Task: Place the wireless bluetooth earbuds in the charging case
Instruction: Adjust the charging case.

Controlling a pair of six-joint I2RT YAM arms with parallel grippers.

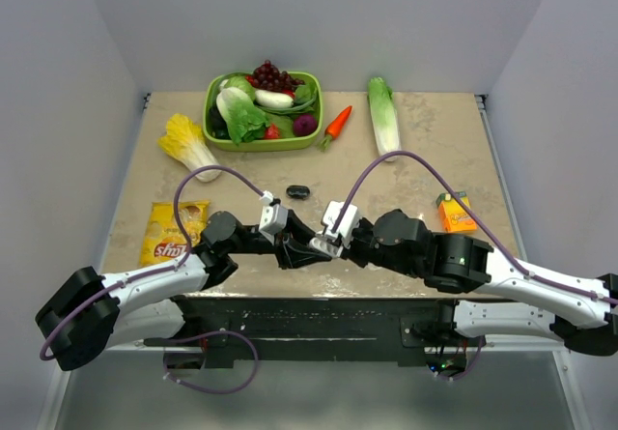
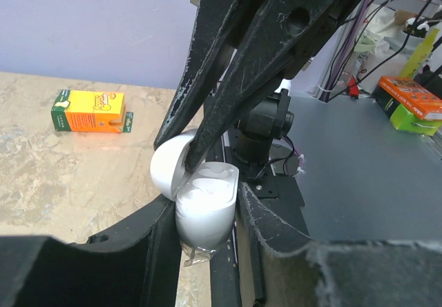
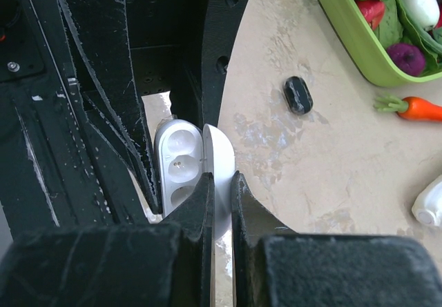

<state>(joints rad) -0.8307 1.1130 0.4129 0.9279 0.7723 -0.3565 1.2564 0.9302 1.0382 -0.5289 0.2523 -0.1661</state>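
White plastic, the charging case hangs open above the worktop's near edge. The left fingers hug its base and the right fingers pinch the lid. Its wells look empty, and no earbuds show. Best to hold the base level and the lid wide. The beige marbled surface carries a vegetable tub and a juice carton; the walls are pale lilac.
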